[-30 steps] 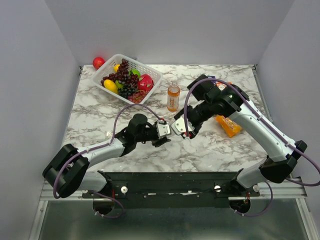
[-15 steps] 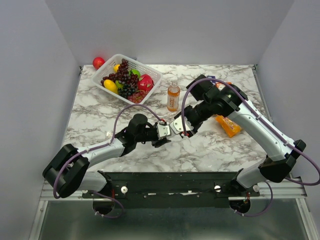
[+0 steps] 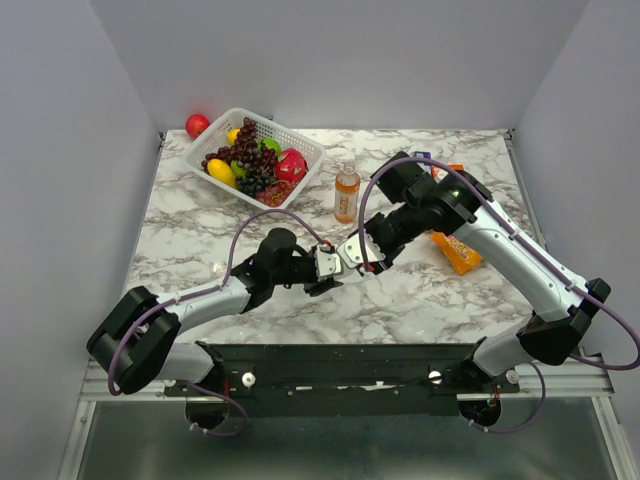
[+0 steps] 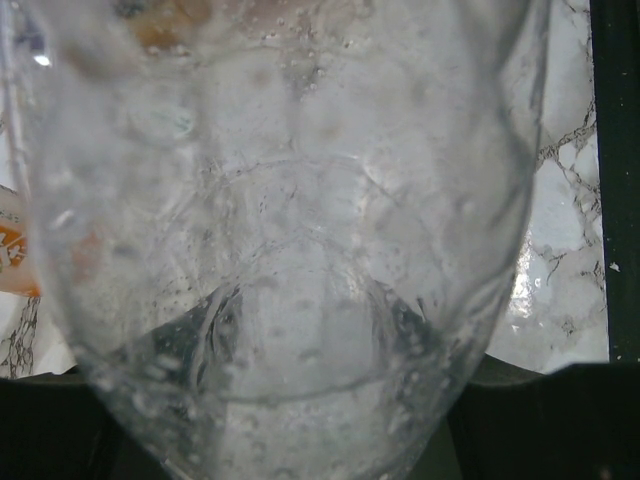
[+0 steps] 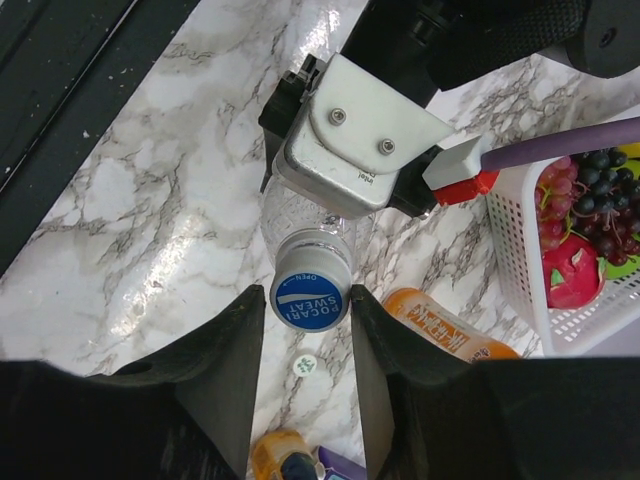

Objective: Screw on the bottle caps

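Blue cap (image 5: 309, 292) sits on the clear bottle (image 4: 290, 250), mid-counter toward the near edge. Right gripper (image 3: 354, 252) has been closing since a second ago, pinching the cap; left gripper (image 3: 326, 265) clamps the bottle (fills its wrist view).

The clear bottle (image 4: 290, 250) is see-through, colourless plastic, its wall clouded with fine droplets and bubbles. Its blue cap (image 5: 309, 292) is smooth, glossy plastic with white print, and the right gripper (image 5: 308, 296) has matt black fingers (image 5: 225, 370). The table (image 5: 130, 200) has a shiny, polished marble-look top, and the basket (image 5: 515, 240) is white plastic lattice.
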Robot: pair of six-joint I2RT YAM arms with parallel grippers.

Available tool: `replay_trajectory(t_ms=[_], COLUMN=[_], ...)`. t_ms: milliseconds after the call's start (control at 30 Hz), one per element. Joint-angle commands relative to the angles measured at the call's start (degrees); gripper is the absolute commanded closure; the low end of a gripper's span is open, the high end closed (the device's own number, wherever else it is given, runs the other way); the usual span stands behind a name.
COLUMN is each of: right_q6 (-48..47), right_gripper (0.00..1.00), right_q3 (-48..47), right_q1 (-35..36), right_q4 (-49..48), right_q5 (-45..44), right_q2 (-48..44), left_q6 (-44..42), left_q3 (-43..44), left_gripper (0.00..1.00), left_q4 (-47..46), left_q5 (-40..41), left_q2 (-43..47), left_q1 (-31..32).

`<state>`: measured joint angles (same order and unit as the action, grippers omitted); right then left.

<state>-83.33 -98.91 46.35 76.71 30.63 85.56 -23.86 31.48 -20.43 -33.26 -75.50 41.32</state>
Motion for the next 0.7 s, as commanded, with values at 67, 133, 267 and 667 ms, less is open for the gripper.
replay_trajectory(t_ms=[67, 133, 267, 667], right_q6=[3.17, 4.39, 7.91, 14.42], right_gripper=[0.62, 0.66, 0.72, 0.74], right_q3=[0.48, 0.30, -0.31, -4.80], right_q1=[0.59, 0.59, 0.41, -2.67], right_q4=[-1.12, -1.12, -1.03, 2.13], right_q5=[-0.84, -0.75, 0.21, 8.74], right_q2=[0.84, 1.27, 1.89, 3.74], left_q6=[-0.31, 0.04, 0.56, 1.01], left_q3=[2.44, 2.35, 0.52, -6.96], left_gripper=[1.00, 1.00, 1.00, 1.00], left_q4=[-0.58, -1.11, -4.09, -19.02], left_q5=[-2.34, -2.60, -2.17, 3.19], left_q2=[-0.61, -0.52, 0.62, 4.84], left_q1=[-0.19, -0.19, -0.19, -0.19])
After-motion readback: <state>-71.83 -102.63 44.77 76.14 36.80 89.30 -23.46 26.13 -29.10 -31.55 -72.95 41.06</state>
